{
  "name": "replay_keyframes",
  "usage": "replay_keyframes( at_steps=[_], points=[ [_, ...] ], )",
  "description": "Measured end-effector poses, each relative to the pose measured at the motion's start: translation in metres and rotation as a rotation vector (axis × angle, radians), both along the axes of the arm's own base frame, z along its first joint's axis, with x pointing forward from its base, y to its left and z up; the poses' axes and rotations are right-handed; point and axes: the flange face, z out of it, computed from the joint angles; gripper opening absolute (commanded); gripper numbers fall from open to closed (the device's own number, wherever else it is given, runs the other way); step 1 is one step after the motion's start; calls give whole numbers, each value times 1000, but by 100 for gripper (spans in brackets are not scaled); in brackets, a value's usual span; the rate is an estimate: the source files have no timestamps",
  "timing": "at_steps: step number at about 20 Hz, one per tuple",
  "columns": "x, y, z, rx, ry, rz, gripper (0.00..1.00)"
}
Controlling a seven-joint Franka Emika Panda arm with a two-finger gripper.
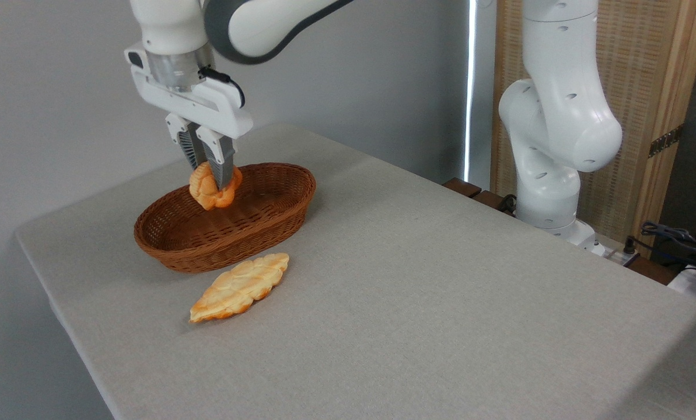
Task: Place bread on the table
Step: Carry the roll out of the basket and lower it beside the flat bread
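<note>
The bread [211, 192], a small lumpy orange-brown bun, hangs just above the inside of the brown wicker basket [266, 219]. My gripper [212, 175] points straight down and is shut on the bun, its grey fingers [220, 164] pressing the top of it from both sides. The bun's lower half shows below the fingertips and seems clear of the basket floor. The light-grey cloth table [418, 291] spreads out in front of and to the right of the basket.
A longer flat pale-golden leaf-shaped loaf [240, 287] lies on the cloth right in front of the basket. The arm's white base [549, 175] stands off the table's far right edge, with cables [680, 239] beside it.
</note>
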Motion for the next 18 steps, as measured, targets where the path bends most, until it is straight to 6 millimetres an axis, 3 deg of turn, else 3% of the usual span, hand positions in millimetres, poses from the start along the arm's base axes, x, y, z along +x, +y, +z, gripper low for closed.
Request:
replay_keyframes(
  at_steps=[3,7,8,9,10,11,14,18],
  points=[
    [2,45,2,11,9,-108,47],
    [7,91,-28,104,36,-219,48],
    [9,105,-38,127,48,-227,56],
    [10,115,-42,133,54,-233,79],
    [11,125,-47,136,61,-239,93],
    [12,137,-53,136,72,-241,100],
    [11,161,-73,134,111,-245,100],
    [16,160,-93,140,133,-247,100]
  ],
)
